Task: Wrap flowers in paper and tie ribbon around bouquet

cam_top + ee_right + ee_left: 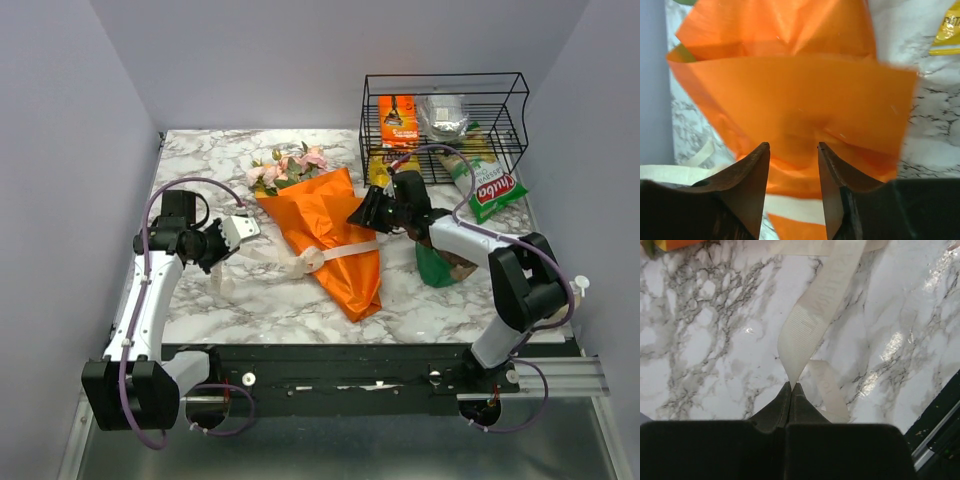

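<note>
- Pinching the ribbon [810, 325] end shut, the left gripper [791, 385] sits left of the bouquet [325, 235] — probably to hold the band taut across its waist.
- Right gripper [793, 146], jaws apart and empty, hovers at the bouquet's right edge, facing the paper [790, 95].
- Flowers [290, 168] poke from its far end.
- Pulling room lies left of the bouquet — rack [445, 78] and packets [495, 190] crowd its right.

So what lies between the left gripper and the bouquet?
Only the ribbon, pinched in the left gripper, crossing bare marble to the bouquet; seen in the top view.
</note>
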